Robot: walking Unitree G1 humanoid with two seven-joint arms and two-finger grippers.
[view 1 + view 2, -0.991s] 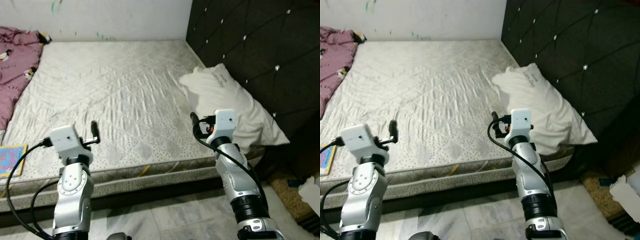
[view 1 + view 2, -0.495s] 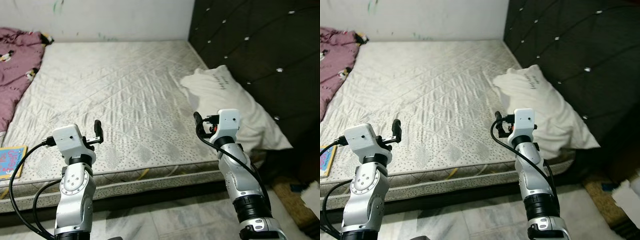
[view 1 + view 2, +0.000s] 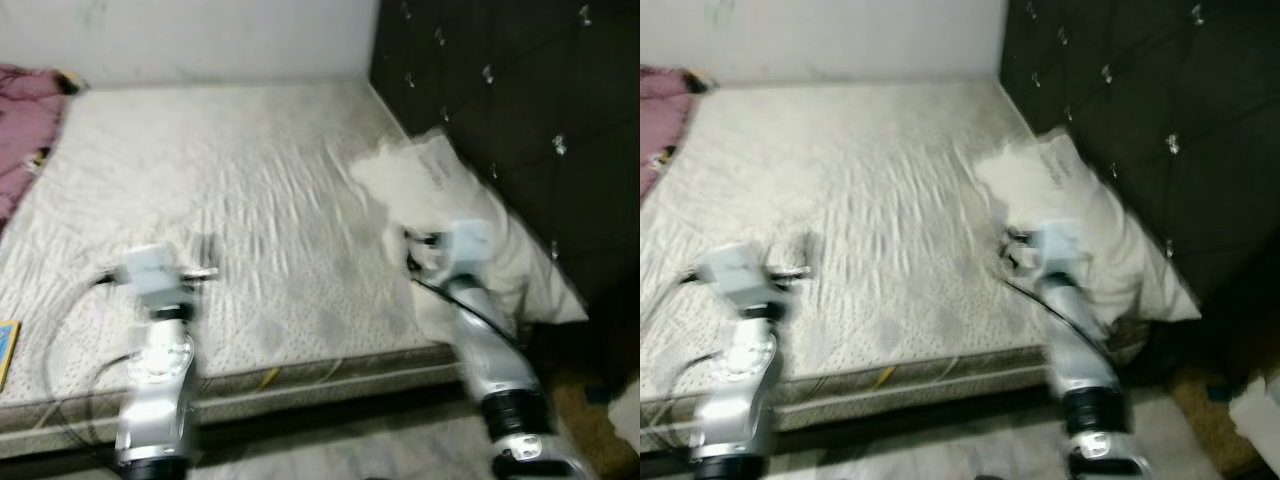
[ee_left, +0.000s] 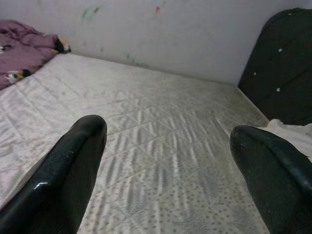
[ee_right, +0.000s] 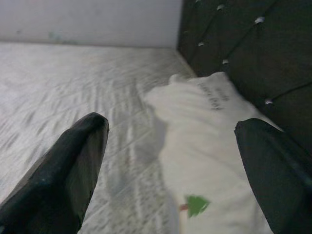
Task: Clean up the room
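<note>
Quilted white mattress (image 3: 230, 190) slid left in my blurred sight since a moment before as I turned toward the crumpled white pillow (image 5: 204, 146) by the dark tufted headboard (image 3: 500, 110), both my left claw (image 4: 165, 161) and right claw (image 5: 170, 161) spread empty.

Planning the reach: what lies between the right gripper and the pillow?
Nothing. In the right wrist view the open right gripper looks straight onto the pillow, with only bare mattress beside it.

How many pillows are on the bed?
1. The white pillow lies on the mattress against the dark headboard. The purple blanket might hide more.
</note>
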